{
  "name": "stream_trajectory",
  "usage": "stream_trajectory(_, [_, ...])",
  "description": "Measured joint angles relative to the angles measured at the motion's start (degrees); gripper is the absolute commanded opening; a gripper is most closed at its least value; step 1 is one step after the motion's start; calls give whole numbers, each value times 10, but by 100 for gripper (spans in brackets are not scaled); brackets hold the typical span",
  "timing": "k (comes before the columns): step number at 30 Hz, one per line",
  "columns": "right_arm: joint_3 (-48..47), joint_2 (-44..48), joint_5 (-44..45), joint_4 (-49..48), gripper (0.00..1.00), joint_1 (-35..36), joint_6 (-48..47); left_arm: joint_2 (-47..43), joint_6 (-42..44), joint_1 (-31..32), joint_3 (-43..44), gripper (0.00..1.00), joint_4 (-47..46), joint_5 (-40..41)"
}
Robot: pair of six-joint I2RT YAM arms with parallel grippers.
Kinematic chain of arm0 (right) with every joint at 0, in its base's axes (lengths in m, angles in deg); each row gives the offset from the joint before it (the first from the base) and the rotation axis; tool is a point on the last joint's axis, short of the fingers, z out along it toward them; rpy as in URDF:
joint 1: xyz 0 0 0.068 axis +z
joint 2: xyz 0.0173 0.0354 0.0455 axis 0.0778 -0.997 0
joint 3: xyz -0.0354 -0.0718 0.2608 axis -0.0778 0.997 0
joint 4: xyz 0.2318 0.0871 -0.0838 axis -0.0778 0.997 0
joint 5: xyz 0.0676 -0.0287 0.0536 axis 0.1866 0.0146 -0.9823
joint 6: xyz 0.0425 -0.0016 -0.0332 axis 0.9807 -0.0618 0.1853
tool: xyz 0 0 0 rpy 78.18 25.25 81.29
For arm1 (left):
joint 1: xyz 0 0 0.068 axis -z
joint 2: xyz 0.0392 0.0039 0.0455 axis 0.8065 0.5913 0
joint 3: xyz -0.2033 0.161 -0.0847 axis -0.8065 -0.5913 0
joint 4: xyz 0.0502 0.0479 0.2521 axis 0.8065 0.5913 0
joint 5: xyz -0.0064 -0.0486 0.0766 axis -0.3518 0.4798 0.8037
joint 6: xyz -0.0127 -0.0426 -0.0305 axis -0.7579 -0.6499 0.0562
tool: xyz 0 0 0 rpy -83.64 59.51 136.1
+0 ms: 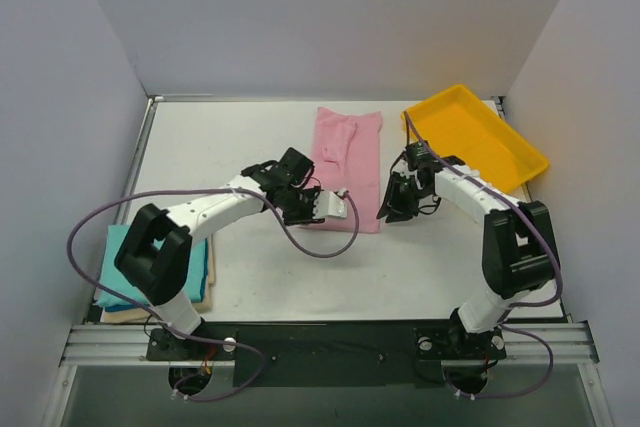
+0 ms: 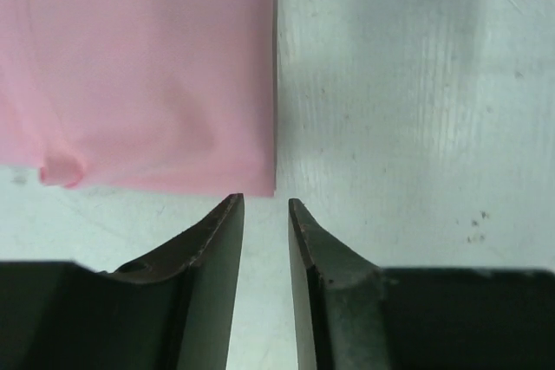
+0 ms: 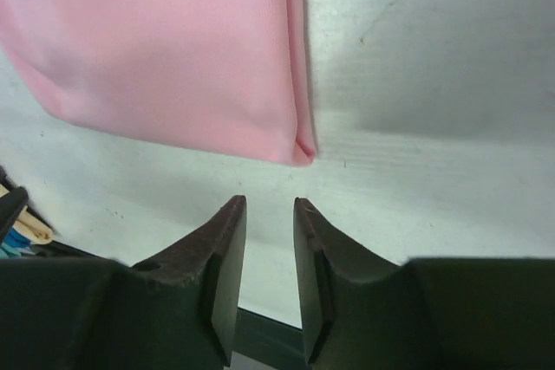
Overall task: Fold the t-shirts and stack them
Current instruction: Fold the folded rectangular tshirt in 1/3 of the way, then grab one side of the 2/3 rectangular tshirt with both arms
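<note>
Partly done. Stacked at the near left corner of the tabletop (image 1: 400,277): teal t-shirt (image 1: 112,257) over cream t-shirt (image 1: 125,314). Left to finish: pink t-shirt (image 1: 348,162), lying as a long narrow strip from mid-tabletop toward the far edge, probably needing a crosswise fold and a carry to the stack. Just short of its near corners, slightly parted and gripping nothing: left end effector (image 2: 264,205), right end effector (image 3: 269,205). By the far right corner, clear of the cloth: yellow tray (image 1: 480,137). Above the stack, possibly in the way: left arm (image 1: 215,209).
</note>
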Motion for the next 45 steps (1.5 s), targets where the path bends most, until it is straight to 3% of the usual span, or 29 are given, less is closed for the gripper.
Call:
stream_trajectory(1, [0, 19, 13, 8, 39, 0, 0, -24, 17, -1, -8, 47, 3, -4])
stream_trajectory(5, [0, 47, 42, 27, 45, 0, 3, -92, 77, -4, -69, 55, -20, -2])
stream_trajectory(10, [-2, -21, 49, 29, 45, 0, 16, -50, 97, 3, -110, 55, -72, 26])
stream_trajectory(14, [-3, -56, 37, 26, 38, -1, 30, -15, 96, 6, -103, 55, -86, 37])
stream_trajectory(17, [-3, -60, 24, 13, 31, 0, 38, -12, 98, 8, -103, 50, -95, 39])
stream_trajectory(21, [-2, -67, 0, 1, 27, 0, 51, -7, 96, 17, -103, 43, -113, 49])
stream_trajectory(23, [3, -67, -6, -7, 19, 0, 57, -3, 93, 20, -103, 37, -122, 55])
stream_trajectory(24, [4, -67, -9, -9, 9, 0, 57, 0, 92, 21, -103, 34, -127, 57])
stream_trajectory(26, [8, -68, -14, -12, 0, -2, 58, 4, 90, 22, -108, 15, -139, 62])
stream_trajectory(27, [9, -68, -17, -13, 0, -4, 59, 6, 88, 23, -111, 0, -144, 63])
stream_trajectory(37, [55, -31, -52, -22, 0, -15, 52, -5, 68, 23, -115, 0, -113, 56])
stream_trajectory(45, [144, 148, -67, 26, 0, 37, 40, -113, 36, 47, -108, 0, 33, 19])
